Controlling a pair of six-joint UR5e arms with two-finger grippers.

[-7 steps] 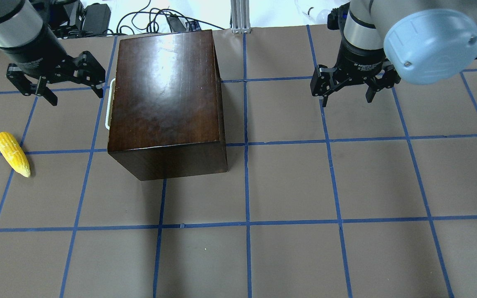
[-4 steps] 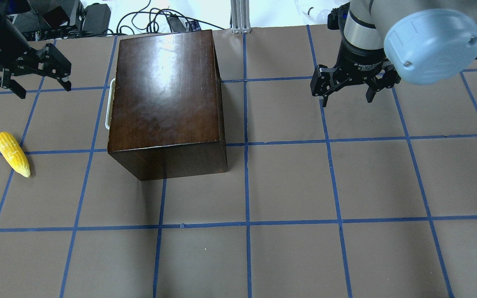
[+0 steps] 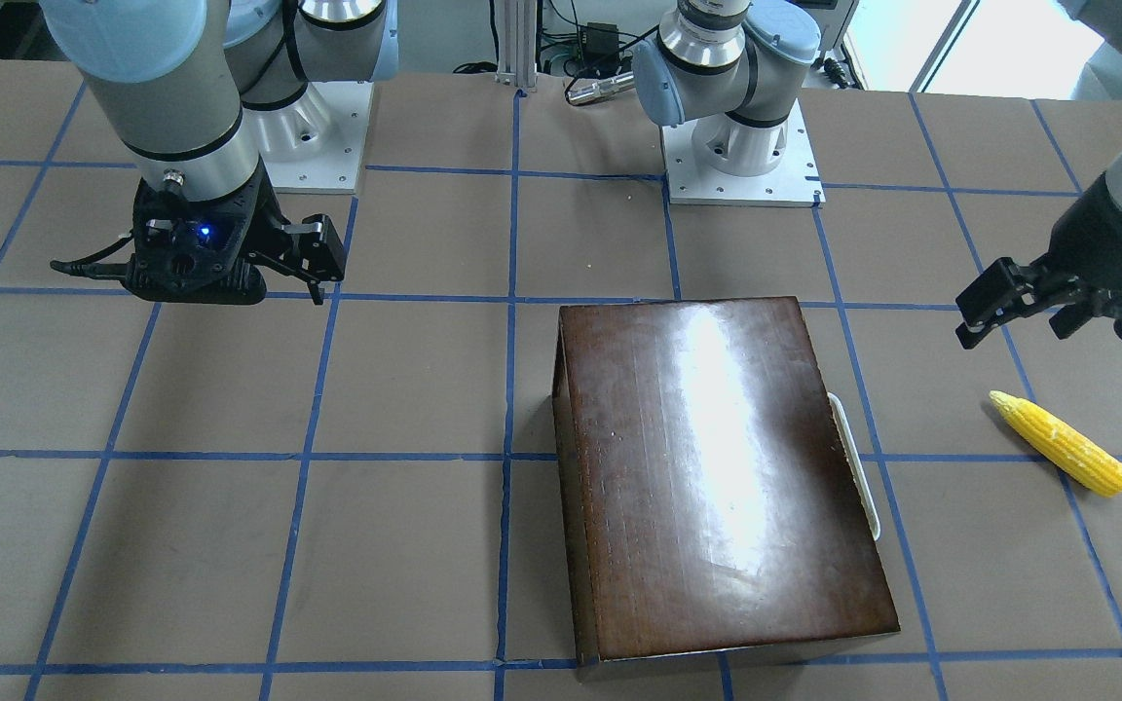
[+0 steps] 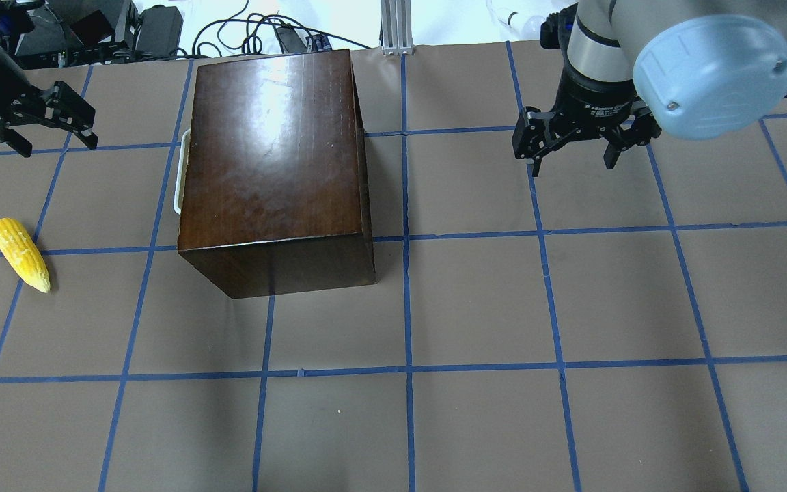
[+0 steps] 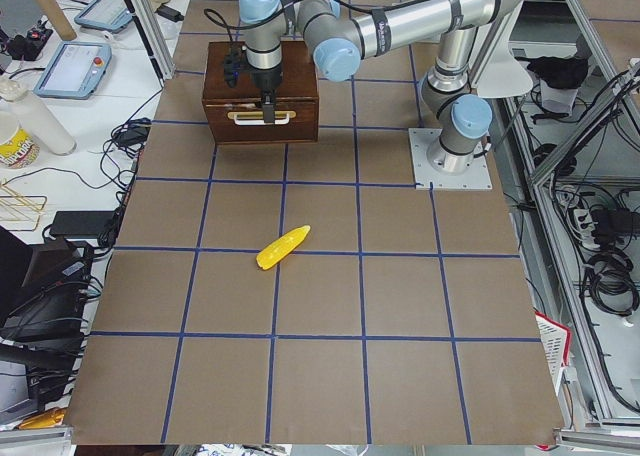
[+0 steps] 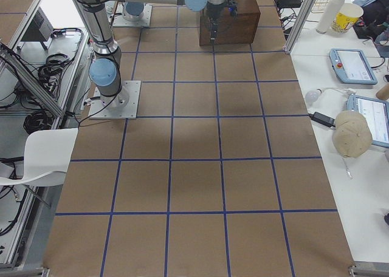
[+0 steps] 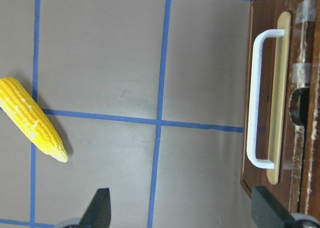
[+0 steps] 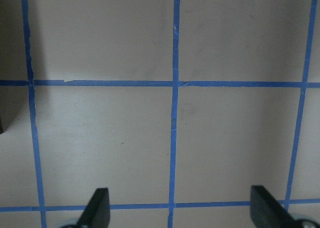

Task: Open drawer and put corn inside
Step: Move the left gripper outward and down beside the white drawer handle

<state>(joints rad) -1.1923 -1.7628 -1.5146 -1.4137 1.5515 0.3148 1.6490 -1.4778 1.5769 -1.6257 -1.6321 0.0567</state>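
The glossy dark-brown box (image 4: 274, 164) stands left of centre, and it also shows in the front view (image 3: 717, 477). Its drawer is shut, with the dark front panel (image 7: 295, 113) and cream handle (image 4: 178, 171) facing left. The handle also shows in the left wrist view (image 7: 260, 98). The yellow corn (image 4: 20, 254) lies on the table at the far left, apart from the box, and it shows in the left wrist view (image 7: 32, 119) too. My left gripper (image 4: 59, 145) is open and empty, above the table behind the corn and left of the handle. My right gripper (image 4: 572, 164) is open and empty, right of the box.
The table is brown paper with a blue tape grid. Cables and gear (image 4: 161, 27) and an aluminium post (image 4: 397, 27) sit past the back edge. The arm bases (image 3: 741, 156) are bolted on the robot's side.
My left gripper has moved left, away from the box's handle side, and stays open. The right arm, the box and the corn have not moved.
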